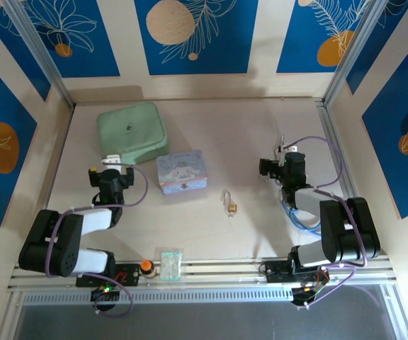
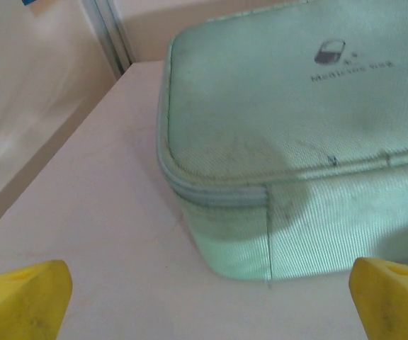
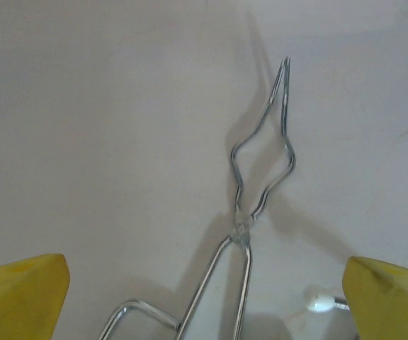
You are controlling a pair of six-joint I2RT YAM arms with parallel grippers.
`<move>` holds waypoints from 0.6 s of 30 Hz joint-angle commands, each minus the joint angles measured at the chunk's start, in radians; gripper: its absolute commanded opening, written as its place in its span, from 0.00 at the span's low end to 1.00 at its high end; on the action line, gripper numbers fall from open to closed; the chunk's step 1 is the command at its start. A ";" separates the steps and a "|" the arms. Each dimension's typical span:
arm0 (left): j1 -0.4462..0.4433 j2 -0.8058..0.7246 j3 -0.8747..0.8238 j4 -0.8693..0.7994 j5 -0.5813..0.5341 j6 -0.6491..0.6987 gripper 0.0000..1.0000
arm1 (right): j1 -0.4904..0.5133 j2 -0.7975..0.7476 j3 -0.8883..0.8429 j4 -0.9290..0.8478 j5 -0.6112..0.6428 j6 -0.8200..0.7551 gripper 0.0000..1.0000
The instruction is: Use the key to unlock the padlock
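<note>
The tiny padlock (image 1: 232, 207), brass body showing, lies on the table near the middle, between the two arms. A thin pale metal piece (image 1: 227, 195) lies against its far side; I cannot tell whether it is the key or the shackle. My left gripper (image 1: 110, 159) (image 2: 207, 308) is open at the near corner of a green case, its yellow fingertips (image 2: 21, 297) wide apart with nothing between them. My right gripper (image 1: 282, 149) (image 3: 204, 304) is open too, its fingertips (image 3: 392, 297) spread over wire tongs. Both grippers are well away from the padlock.
A mint-green zip case (image 1: 132, 129) (image 2: 296, 134) sits at the back left. The pale blue cartoon tin (image 1: 182, 171) lies left of the padlock. Metal wire tongs (image 3: 261, 177) lie under the right gripper. A small clear packet (image 1: 171, 263) rests on the front rail.
</note>
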 commanded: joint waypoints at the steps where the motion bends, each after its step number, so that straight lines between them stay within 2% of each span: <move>1: 0.045 0.054 -0.018 0.141 0.145 -0.049 1.00 | -0.020 0.066 -0.044 0.224 -0.081 0.005 0.99; 2: 0.047 0.031 -0.004 0.078 0.148 -0.056 1.00 | -0.017 0.087 -0.053 0.260 -0.087 -0.002 0.99; 3: 0.047 0.039 0.001 0.092 0.139 -0.056 1.00 | -0.010 0.105 -0.058 0.296 -0.093 -0.016 1.00; 6: 0.047 0.052 0.020 0.069 0.158 -0.047 1.00 | -0.027 0.101 -0.043 0.258 -0.131 -0.010 0.99; 8: 0.047 0.082 0.037 0.058 0.235 -0.022 1.00 | -0.028 0.098 -0.043 0.249 -0.133 -0.010 0.99; 10: 0.048 0.173 0.036 0.176 0.287 0.008 1.00 | -0.027 0.096 -0.043 0.248 -0.133 -0.009 0.99; 11: 0.047 0.125 0.039 0.079 0.282 -0.004 1.00 | -0.026 0.097 -0.046 0.253 -0.130 -0.012 0.99; 12: 0.047 0.124 0.035 0.102 0.273 -0.009 1.00 | -0.023 0.095 -0.047 0.254 -0.124 -0.013 0.99; 13: 0.047 0.161 0.022 0.192 0.278 0.001 1.00 | -0.024 0.097 -0.046 0.254 -0.124 -0.011 0.99; 15: 0.049 0.136 0.048 0.083 0.282 -0.009 1.00 | -0.026 0.095 -0.045 0.249 -0.129 -0.011 0.99; 18: 0.048 0.147 0.068 0.069 0.294 0.002 1.00 | -0.027 0.096 -0.043 0.250 -0.131 -0.010 0.99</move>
